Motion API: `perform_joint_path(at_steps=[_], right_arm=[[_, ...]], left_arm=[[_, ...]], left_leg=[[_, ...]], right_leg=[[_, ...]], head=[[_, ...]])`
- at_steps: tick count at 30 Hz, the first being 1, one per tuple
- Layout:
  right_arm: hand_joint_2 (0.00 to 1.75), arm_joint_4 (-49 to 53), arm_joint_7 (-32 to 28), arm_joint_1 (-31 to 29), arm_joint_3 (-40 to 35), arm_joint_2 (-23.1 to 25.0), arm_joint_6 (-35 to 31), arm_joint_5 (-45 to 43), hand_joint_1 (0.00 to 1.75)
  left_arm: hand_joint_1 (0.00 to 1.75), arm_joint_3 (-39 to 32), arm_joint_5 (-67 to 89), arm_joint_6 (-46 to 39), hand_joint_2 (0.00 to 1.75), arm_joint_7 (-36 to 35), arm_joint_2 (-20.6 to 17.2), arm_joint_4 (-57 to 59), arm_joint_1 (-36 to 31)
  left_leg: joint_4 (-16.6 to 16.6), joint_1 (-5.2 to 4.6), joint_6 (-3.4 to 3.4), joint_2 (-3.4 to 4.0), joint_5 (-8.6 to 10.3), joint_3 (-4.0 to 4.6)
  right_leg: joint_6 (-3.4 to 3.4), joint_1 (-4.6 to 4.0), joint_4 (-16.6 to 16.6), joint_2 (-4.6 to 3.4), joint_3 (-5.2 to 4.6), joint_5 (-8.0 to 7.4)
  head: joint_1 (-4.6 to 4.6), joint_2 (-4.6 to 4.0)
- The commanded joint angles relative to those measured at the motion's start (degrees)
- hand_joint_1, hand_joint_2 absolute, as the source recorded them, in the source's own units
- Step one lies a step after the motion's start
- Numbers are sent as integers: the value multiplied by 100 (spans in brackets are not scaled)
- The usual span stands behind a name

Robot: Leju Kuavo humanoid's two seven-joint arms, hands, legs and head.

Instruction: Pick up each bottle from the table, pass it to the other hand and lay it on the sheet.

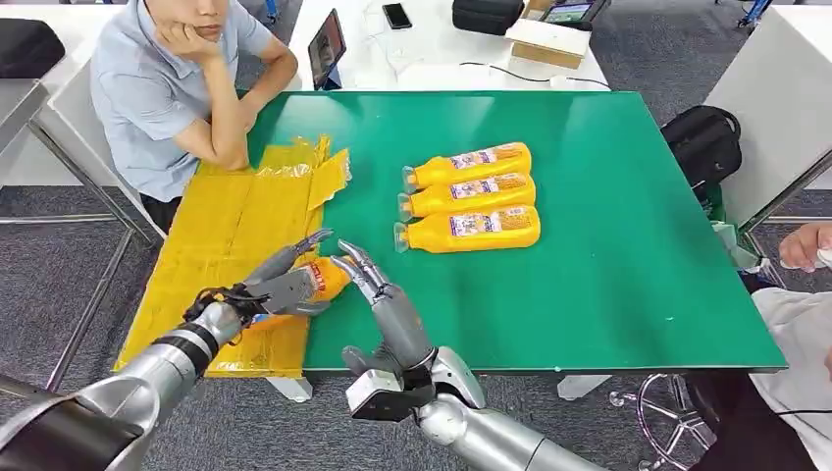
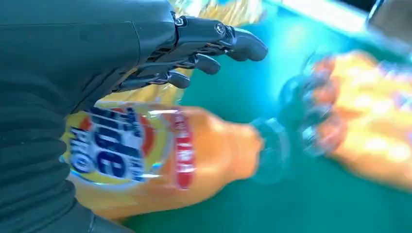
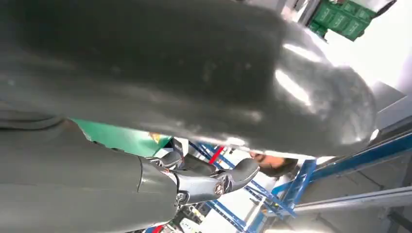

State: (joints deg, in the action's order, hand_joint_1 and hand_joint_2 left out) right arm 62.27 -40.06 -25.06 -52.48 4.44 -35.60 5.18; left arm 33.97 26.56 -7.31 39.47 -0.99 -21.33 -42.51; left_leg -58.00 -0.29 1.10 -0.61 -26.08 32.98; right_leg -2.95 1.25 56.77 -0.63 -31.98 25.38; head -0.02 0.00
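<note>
My left hand (image 1: 280,287) holds an orange bottle (image 1: 326,277) with a blue and red label over the right edge of the yellow sheet (image 1: 231,221). The left wrist view shows that bottle (image 2: 160,155) lying against the palm under long dark fingers (image 2: 214,39). My right hand (image 1: 378,289) stands just right of the bottle's cap end, its fingers spread and straight; whether they touch it I cannot tell. Its thumb (image 3: 214,179) holds nothing. Three more orange bottles (image 1: 469,196) lie side by side on the green table (image 1: 608,245).
A person in a blue shirt (image 1: 172,88) sits at the table's far left corner, elbow by the sheet. Another person's hand (image 1: 805,245) is at the right edge. A black bag (image 1: 702,142) stands right of the table. A tablet (image 1: 327,47) is on the white table behind.
</note>
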Motion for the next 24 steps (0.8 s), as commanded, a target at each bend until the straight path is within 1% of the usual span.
perform_joint_path(at_steps=[1, 2, 3, 4, 6, 10, 11, 12, 14, 15, 17, 20, 23, 24], right_arm=[[0, -137, 6, -213, -133, -47, -22, -22, 0], [0, -197, 6, -220, -128, -25, -47, -9, 0], [0, -242, 6, -217, -122, -5, -76, 2, 0], [0, -284, 6, -211, -100, 18, -124, 18, 0], [0, -246, 6, -175, -70, 18, -418, 32, 0], [0, -246, 6, -175, -70, 18, -418, 32, 0], [0, 59, 6, 100, 624, 134, -440, 645, 0], [0, 179, 6, 200, 805, 188, -440, 811, 0], [0, 754, 6, 577, 1560, 448, -440, 1376, 0], [175, 864, 6, 629, 1658, 492, -440, 1436, 0], [175, 1014, 6, 700, 1800, 541, -440, 1704, 0], [175, 1538, 6, 867, 2006, 599, -440, 1923, 0], [175, 2441, 6, 1144, 2259, 721, -440, 2241, 0], [175, 2584, 6, 1213, 2344, 771, -440, 2332, 0]], left_arm=[[0, -571, -114, -377, 175, 53, 207, -165, 94], [0, -692, -172, -961, 175, 53, 249, -413, 191], [0, -858, -379, -1137, 175, 53, 322, -584, 235], [0, -999, -638, -1330, 175, 53, 338, -1018, 401], [0, -1388, -1321, -1345, 175, 53, 473, -1432, 568], [0, -1388, -1321, -1345, 175, 53, 473, -1432, 568], [0, -1628, -1764, -1181, 175, 53, 548, -1772, 690], [0, -1691, -1889, -1170, 175, 53, 557, -1910, 744], [0, -2024, -2447, -1060, 175, 53, 640, -2492, 971], [0, -2147, -2619, -1010, 175, 53, 665, -2695, 1067], [0, -2496, -3125, -743, 175, 53, 750, -3077, 1268], [0, -2826, -3769, -262, 175, 53, 856, -3184, 1443], [0, -2851, -4047, -4, 175, 43, 894, -3455, 1648], [0, -2828, -4049, 3, 175, 40, 894, -3528, 1713]], left_leg=[[-2, 6, -5, 1, 0, 4], [-6, 12, -9, 6, -2, 3], [-3, 8, -7, 6, -1, 4], [-2, 5, -5, 0, 1, 5], [-5, 7, -6, -6, 2, 11], [-6, 12, -8, 2, 0, 8], [-5, 14, -9, 2, 2, 10], [-8, 13, -8, -5, 1, 15], [-5, 8, -7, -5, 1, 15], [-6, 7, -6, -5, 0, 19], [-11, 13, -12, -3, -4, 18], [-6, 8, -8, 2, -3, 13], [-5, 5, -6, 4, -1, 18], [-13, 12, -9, 5, -5, 20]], right_leg=[[9, -7, 0, 5, -1, -1], [15, -14, -2, 4, 2, -2], [11, -9, -1, 3, -1, -2], [9, -6, -1, 7, -2, -1], [10, -9, 0, 14, -6, 0], [13, -14, -4, 9, -1, -4], [15, -16, -6, 10, -2, -5], [14, -15, -2, 16, -4, -2], [12, -10, -1, 14, -8, -1], [10, -7, 3, 11, -14, 1], [19, -15, 5, 15, -11, 5], [13, -10, 1, 7, -11, 2], [8, -6, 2, 4, -19, 1], [14, -14, 4, 7, -16, 2]], head=[[2, 0], [0, 0], [0, 0], [2, 0], [2, 0], [0, 0], [2, 0], [2, 0], [2, 0], [2, 0], [2, 0], [0, 0], [2, 0], [0, 0]])
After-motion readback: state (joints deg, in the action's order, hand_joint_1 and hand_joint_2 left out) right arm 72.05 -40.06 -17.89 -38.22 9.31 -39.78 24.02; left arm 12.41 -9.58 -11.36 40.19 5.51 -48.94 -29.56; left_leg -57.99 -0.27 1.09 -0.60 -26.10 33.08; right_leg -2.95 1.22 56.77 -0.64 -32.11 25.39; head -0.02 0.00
